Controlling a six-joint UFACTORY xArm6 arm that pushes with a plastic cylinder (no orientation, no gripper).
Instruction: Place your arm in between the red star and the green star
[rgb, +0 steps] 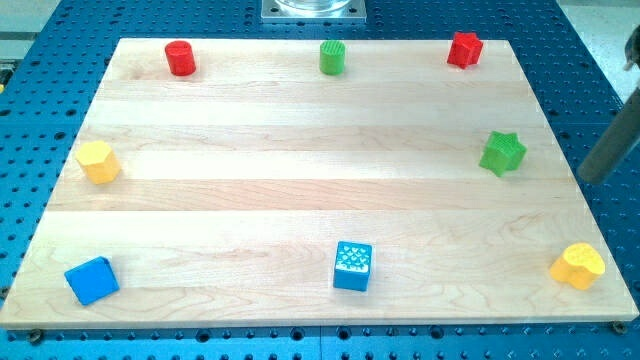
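Note:
The red star (464, 49) lies near the top right corner of the wooden board (300, 160). The green star (502, 152) lies below it, near the board's right edge. My rod comes in from the view's right edge, and my tip (592, 179) is just off the board's right edge over the blue base. It is to the right of the green star and slightly below it, touching no block.
A red cylinder (180, 57) and a green cylinder (333, 57) stand along the top edge. A yellow hexagon (98, 161) is at the left edge. A blue block (91, 280), a blue cube (352, 266) and a yellow heart (577, 265) lie along the bottom.

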